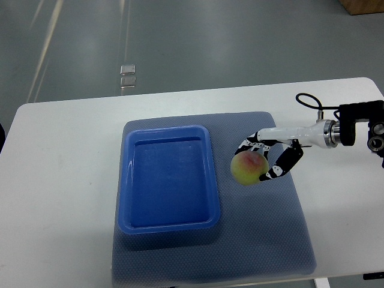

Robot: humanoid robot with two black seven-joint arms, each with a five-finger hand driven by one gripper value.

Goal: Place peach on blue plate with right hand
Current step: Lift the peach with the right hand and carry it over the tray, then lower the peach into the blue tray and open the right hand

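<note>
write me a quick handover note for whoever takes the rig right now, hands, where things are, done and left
Right hand: fingers closed around the peach, over the grey mat just right of the blue plate.
Left hand: not in view.
Blue plate: a rectangular tray on the mat, nothing in it.
Done: peach grasped.
Left: carry it left over the plate's rim, set it down inside, release.

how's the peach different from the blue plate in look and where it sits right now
The peach is round and yellow-green with a red blush; the blue plate is rectangular, shallow and one solid blue. The peach is much smaller than the plate. The peach is held in the right hand, just beside the plate's right rim; the plate lies flat on the grey mat, empty. Both are over the mat.
</note>
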